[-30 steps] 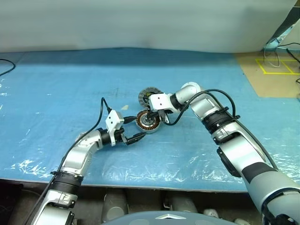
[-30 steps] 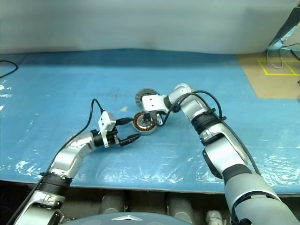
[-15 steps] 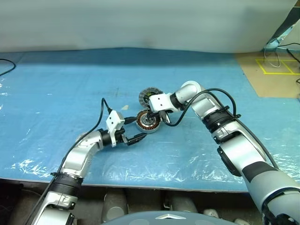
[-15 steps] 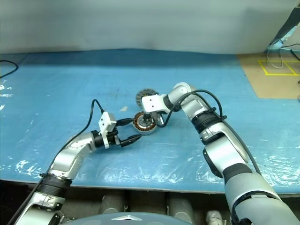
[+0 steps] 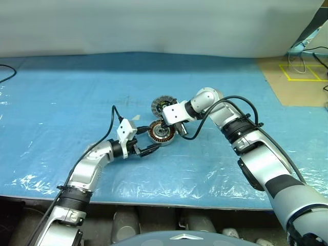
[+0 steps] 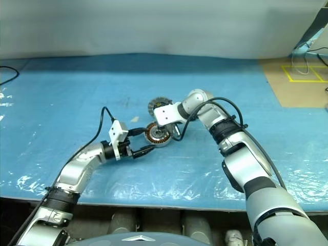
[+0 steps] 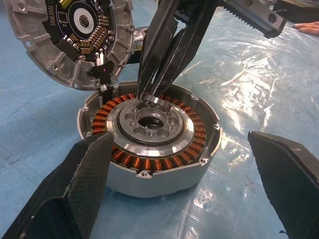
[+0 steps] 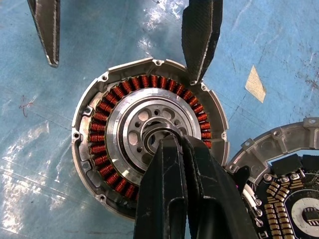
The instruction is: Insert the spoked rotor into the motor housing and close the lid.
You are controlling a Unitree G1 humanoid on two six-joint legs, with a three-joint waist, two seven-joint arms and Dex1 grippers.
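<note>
Two grippers crowd your motor housing [image 7: 149,144] on the blue sheet [image 5: 61,102]. Your right gripper [image 8: 172,144] has its fingers pressed together, tips down on the spoked rotor [image 8: 149,137] seated inside the housing's copper windings; can't tell if they pinch it. Your left gripper [image 7: 184,164] is spread wide, one finger either side of the housing, not touching. Lid [image 7: 75,37] leans just behind the housing.

Both arms are silver-grey with black joint bands and loose black cables. Each wrist carries a white block. The left pincer [image 5: 149,150] and right pincer [image 5: 169,130] have tapering black fingers [image 7: 75,184] of woven texture.
</note>
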